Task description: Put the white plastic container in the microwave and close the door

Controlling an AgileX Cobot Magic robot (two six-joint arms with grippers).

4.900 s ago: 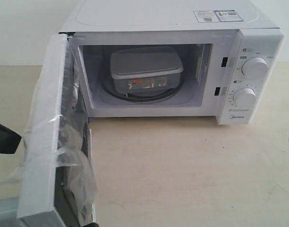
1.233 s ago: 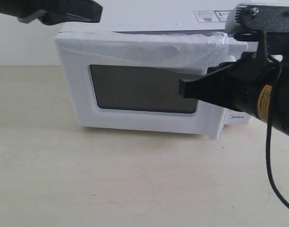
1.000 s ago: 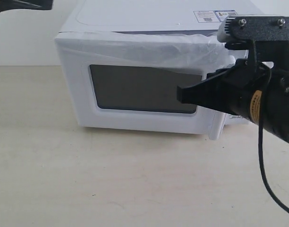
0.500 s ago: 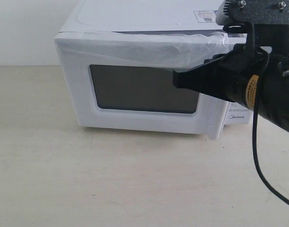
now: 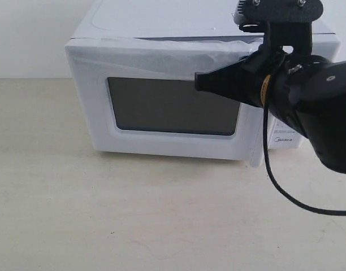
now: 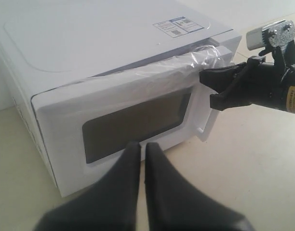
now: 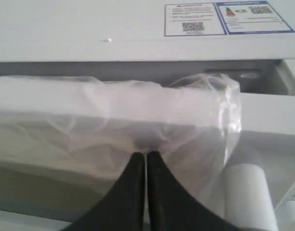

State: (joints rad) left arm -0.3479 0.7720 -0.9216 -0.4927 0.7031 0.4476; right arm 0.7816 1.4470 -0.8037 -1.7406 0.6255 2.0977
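Observation:
The white microwave (image 5: 161,17) stands at the back of the table. Its door (image 5: 88,101) is swung across the front, with a thin dark gap (image 7: 138,69) still showing along its top edge. Loose clear film (image 5: 178,59) clings to the door's upper part above the dark window (image 5: 173,107). The white plastic container is hidden behind the door. My right gripper (image 5: 198,82) is shut, its tips (image 7: 146,155) touching the film on the door's upper right. My left gripper (image 6: 139,146) is shut and empty, held back from the door's lower front.
The beige table (image 5: 161,214) stretches in front of the microwave. The door's white bar handle (image 5: 256,149) juts out at its right edge. My right arm (image 5: 314,107) and its cable cover the control panel. Stickers (image 6: 179,26) sit on the microwave's top.
The door, wide open 4.9 s ago with the container inside, is now swung to. Over the last second my right gripper slid left and up along it; the left arm left the exterior view.

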